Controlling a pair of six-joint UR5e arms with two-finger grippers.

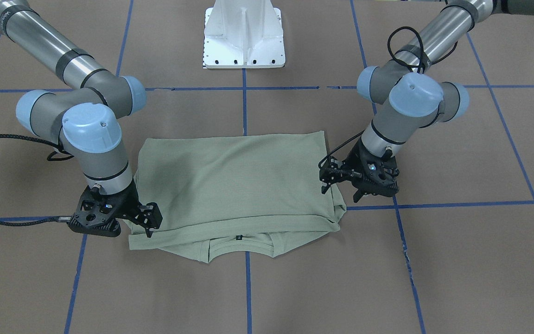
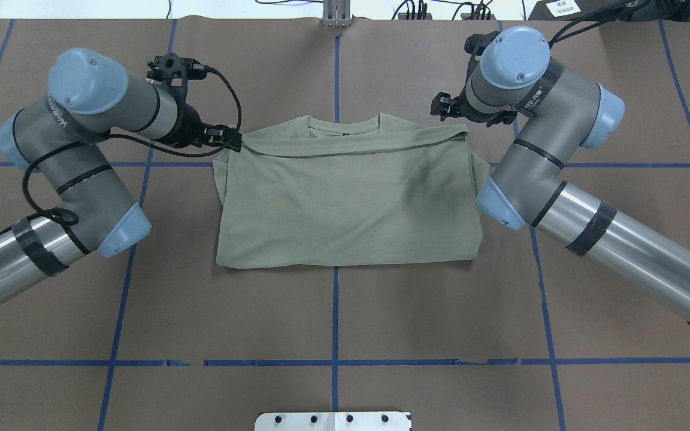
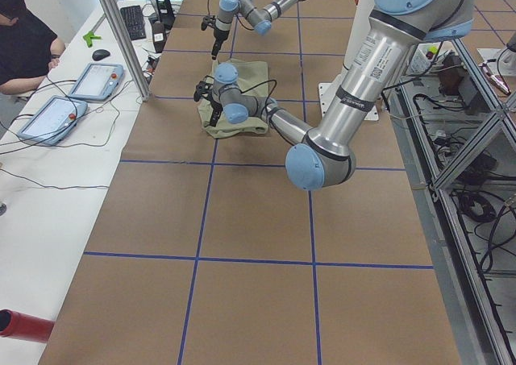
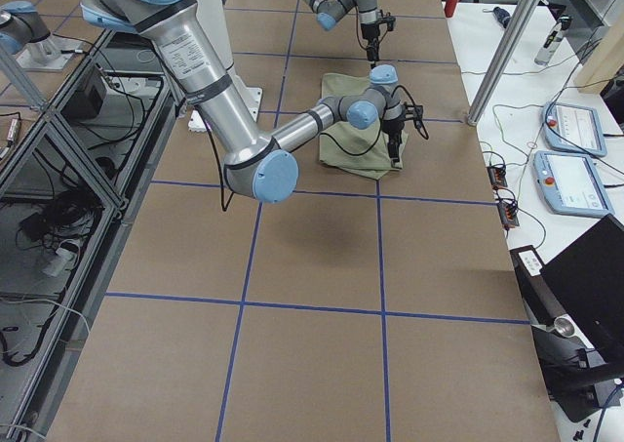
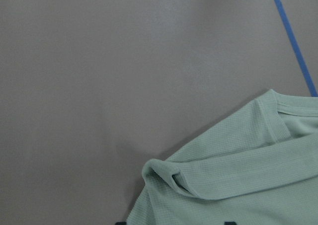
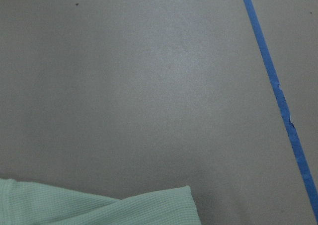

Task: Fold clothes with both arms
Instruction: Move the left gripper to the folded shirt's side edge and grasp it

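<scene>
Both shirt (image 2: 345, 197) sides border bare table (image 2: 345, 311); sage, folded, collar showing. Left gripper (image 1: 338, 190) parted, empty; right gripper (image 1: 149, 221): parted, empty.

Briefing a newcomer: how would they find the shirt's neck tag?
On the brown table, a folded green shirt lies in front of the white base. At its edge farthest from the base, the collar peeks out. The tag is the small dark square centred there, the cloth's only dark spot.

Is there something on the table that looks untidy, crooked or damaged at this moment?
Only the shirt is slightly untidy: the folded top layer stops short of the collar, which sticks out on the operators' side, and the edge on the robot's left is bunched.
</scene>
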